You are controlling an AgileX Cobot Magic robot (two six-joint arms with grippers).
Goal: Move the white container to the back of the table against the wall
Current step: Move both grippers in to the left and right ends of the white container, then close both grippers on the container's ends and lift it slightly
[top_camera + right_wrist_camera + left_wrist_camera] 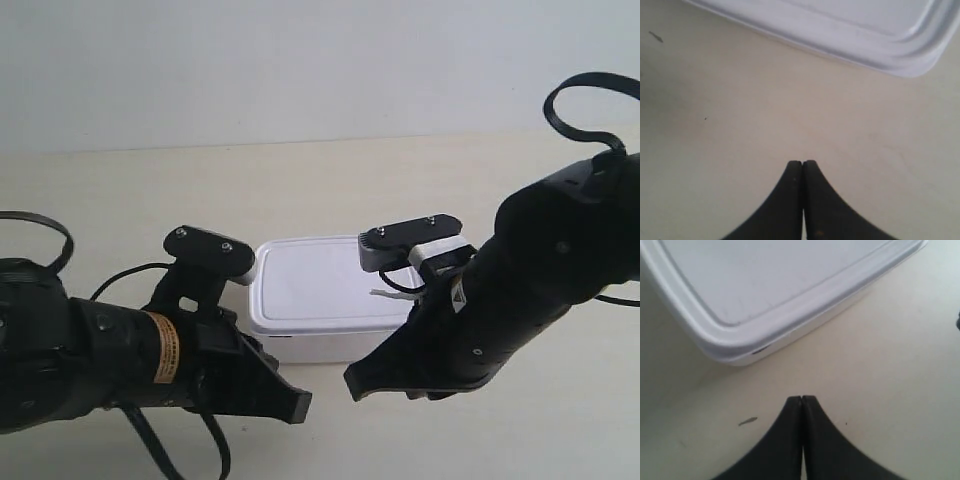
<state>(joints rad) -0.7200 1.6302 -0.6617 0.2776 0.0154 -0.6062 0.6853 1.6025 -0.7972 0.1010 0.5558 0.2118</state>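
Item: white container, lid on, resting on table, just ahead of both gripper tips, touching neither; bare table between it and wall.
Left gripper: jaws pressed together, empty.
Right gripper: jaws pressed together, empty.

At 12 o'clock of the white container, bare desk lies open to the wall. The pincer at the exterior view's left blocks 7 o'clock; the pincer at its right, 5.
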